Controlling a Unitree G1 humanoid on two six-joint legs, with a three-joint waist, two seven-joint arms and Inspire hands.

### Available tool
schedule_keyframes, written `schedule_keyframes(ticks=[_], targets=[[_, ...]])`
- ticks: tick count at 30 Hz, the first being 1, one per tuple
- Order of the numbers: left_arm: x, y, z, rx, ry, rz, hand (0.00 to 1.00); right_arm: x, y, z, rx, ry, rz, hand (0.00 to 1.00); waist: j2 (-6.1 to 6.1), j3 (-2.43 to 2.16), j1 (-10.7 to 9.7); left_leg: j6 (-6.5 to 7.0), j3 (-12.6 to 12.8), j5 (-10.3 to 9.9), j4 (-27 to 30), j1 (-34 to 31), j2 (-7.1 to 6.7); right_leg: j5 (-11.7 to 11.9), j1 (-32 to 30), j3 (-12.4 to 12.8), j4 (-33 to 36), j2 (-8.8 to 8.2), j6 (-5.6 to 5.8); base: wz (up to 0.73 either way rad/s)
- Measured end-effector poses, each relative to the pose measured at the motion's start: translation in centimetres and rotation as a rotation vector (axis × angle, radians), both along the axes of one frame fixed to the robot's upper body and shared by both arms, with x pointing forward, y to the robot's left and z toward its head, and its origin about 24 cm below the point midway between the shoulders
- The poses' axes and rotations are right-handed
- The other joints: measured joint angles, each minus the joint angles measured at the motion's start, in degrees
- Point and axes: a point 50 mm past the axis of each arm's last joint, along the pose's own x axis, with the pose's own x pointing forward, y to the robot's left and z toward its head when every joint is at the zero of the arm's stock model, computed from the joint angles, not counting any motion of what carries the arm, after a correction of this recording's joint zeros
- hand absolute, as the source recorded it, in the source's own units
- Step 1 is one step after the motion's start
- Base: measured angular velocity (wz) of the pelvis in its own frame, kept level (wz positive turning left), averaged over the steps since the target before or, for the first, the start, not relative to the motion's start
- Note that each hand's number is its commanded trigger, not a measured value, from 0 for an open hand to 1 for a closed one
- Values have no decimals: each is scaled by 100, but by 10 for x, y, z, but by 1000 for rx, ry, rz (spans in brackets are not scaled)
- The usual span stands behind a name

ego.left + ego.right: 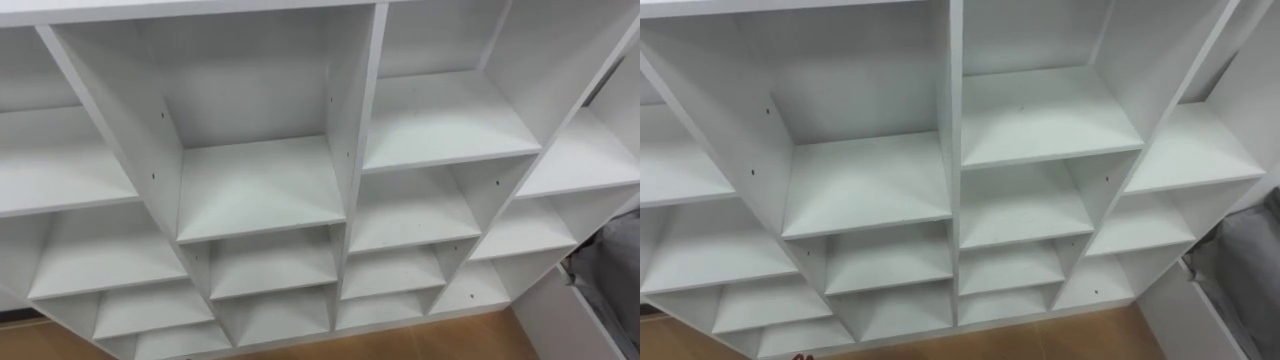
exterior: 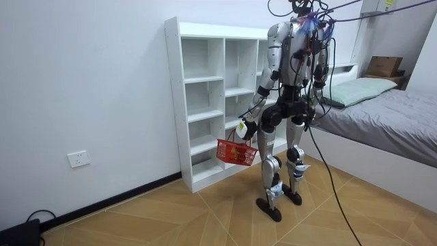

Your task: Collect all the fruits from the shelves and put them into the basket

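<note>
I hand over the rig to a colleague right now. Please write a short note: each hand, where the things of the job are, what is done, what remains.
Left hand: fingers shut on the handle of the red plastic mesh basket, which hangs beside the left leg.
Right hand: low on the bed side of the body; state unclear.
The robot stands facing the white closet of open compartments; the compartments in the eye views hold nothing.
Done: basket in hand, robot at the closet. The basket's contents are too small to tell.
Left: find fruit, perhaps in other compartments, and put it in the basket.
</note>
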Motion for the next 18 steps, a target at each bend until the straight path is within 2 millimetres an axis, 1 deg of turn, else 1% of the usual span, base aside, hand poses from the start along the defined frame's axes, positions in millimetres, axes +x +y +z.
schedule_keyframes(ticks=[11,18], targets=[[-3,0,0,3,8,5,100,-1,0,0,1,5,-2,0,-47,1,7,1,-1,1,20,7,-3,-1,23,-8,17,-7,1,0],[-4,1,0,4,12,6,100,-2,0,0,-1,5,-9,0,-37,-4,5,1,-2,1,21,10,-2,-1,23,-6,21,-6,1,0]])
